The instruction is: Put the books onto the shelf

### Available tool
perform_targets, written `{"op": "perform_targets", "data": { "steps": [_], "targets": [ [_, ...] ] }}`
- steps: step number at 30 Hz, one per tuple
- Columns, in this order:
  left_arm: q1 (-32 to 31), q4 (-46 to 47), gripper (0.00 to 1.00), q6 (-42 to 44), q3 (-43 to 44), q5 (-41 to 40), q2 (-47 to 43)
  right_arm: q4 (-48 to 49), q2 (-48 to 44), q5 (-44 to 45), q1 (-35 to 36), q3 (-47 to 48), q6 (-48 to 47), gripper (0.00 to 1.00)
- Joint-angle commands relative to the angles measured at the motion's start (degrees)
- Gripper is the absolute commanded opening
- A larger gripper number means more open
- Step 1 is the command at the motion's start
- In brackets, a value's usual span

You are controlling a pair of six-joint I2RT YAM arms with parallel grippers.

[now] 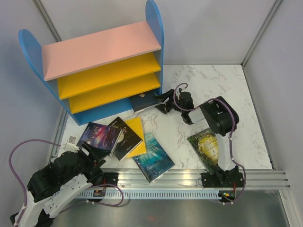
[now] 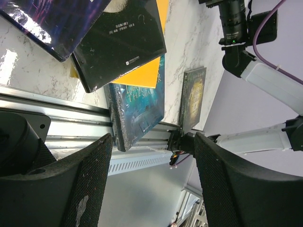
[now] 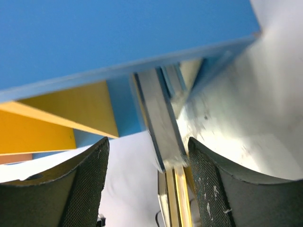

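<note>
Left hand: your left gripper (image 2: 152,146) is hanging well above the near rail (image 1: 189,177), fingers spread wide, holding nothing.
Right hand: your right gripper (image 3: 147,146) is reaching to the shelf's (image 1: 102,71) bottom right corner with its jaws standing well apart. A thin edge of the navy book (image 1: 146,100) is showing between them, and they are not clamping it.
Navy book: it is sitting partly in the bottom level and sticking out at the front. It is lying flat.
Loose books: the purple book (image 1: 97,135), black book (image 1: 124,137) and yellow book (image 1: 136,135) are overlapping in front of the shelf. The teal book (image 1: 152,157) is lying partly over the rail, and the green-gold book (image 1: 204,146) is lying partly under the right arm.
Risk, slide-out: if you are backing out crooked, a finger is likely dragging the navy book off.
Risk, rail: the teal book is lying far enough over the rail to be knocked off it.
Risk, stack: lifting the black book is likely shifting its neighbours.
Edges: the blue side panel and lowest yellow board are crowding the right gripper.
Room: the marble table (image 1: 208,85) right of the shelf is giving you open space.
</note>
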Motion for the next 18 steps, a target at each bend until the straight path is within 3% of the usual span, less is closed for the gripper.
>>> {"op": "perform_targets", "data": {
  "steps": [1, 10, 18],
  "targets": [
    [-0.3, -2.3, 0.73, -1.4, 0.2, -2.9, -3.1, 0.4, -4.6, -2.3, -0.9, -2.8, -2.0, 0.72],
    [-0.3, -1.6, 0.71, -1.4, 0.3, -2.3, -1.5, -0.5, -7.7, -4.8, -1.5, -4.4, -3.3, 0.70],
    [-0.1, -0.6, 0.69, -1.2, 0.2, -1.6, -0.9, 0.4, -7.3, -5.5, -1.4, -4.2, -2.4, 0.58]
  ]
}}
